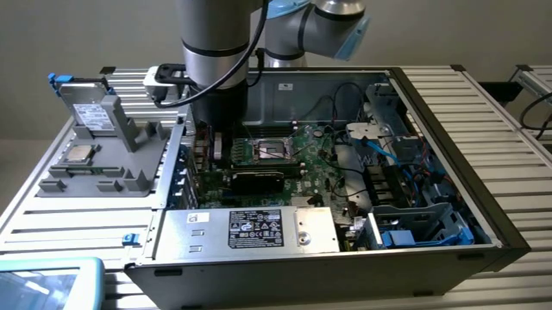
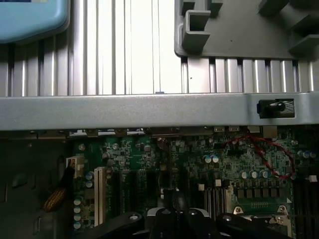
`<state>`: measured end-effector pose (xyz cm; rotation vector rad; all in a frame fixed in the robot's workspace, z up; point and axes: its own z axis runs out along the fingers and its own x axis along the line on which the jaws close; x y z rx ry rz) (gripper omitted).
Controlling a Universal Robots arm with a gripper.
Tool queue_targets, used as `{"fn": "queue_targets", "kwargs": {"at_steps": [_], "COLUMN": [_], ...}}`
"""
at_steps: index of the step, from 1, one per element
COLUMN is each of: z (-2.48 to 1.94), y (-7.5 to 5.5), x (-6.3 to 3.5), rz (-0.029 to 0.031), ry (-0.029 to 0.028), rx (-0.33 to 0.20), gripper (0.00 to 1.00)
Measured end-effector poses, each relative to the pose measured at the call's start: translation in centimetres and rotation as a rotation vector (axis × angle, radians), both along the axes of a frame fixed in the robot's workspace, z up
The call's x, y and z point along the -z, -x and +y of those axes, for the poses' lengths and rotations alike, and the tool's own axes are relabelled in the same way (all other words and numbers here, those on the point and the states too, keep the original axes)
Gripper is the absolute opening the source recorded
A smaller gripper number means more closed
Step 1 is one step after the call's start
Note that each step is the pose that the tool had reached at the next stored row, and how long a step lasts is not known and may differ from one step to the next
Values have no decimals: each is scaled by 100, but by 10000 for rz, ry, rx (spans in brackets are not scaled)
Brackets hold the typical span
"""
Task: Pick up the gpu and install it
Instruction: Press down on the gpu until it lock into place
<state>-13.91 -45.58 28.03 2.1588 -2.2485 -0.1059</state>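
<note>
The gpu (image 1: pixel 257 181) appears as a black slab with a green edge, standing on the motherboard (image 1: pixel 302 145) below the processor socket. It sits just past the lower end of my arm. My gripper (image 1: pixel 219 155) reaches down into the open computer case (image 1: pixel 448 161), close to its rear wall on the exterior view's left. In the wrist view, the gripper (image 2: pixel 174 219) hangs low over the expansion slots (image 2: pixel 99 194). A thin dark edge runs from it toward the silver rear wall (image 2: pixel 149 109). Whether that edge is the card is unclear.
A grey fixture (image 1: pixel 129 139) on the slatted table beside the case holds a silver processor chip (image 1: pixel 80 153) and a labelled grey unit (image 1: pixel 90 111). The power supply (image 1: pixel 250 226), cables (image 1: pixel 379 148) and a blue drive cage (image 1: pixel 423 226) crowd the case. A light-blue object (image 1: pixel 48 281) lies at the table corner.
</note>
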Motion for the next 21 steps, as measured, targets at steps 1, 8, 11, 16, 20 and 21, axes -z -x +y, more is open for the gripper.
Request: {"fn": "queue_targets", "kwargs": {"at_steps": [1, 8, 11, 16, 20, 21], "z": [0, 0, 0, -1, -1, -1], "y": [-12, -317, -451, -679, -774, -784], "x": [-1, 12, 16, 21, 24, 24], "rz": [1, 2, 1, 3, 5, 5], "ry": [1, 3, 3, 3, 3, 4], "rx": [-1, -1, -1, -1, -1, -1], "gripper": [12, 12, 12, 12, 12, 12]}}
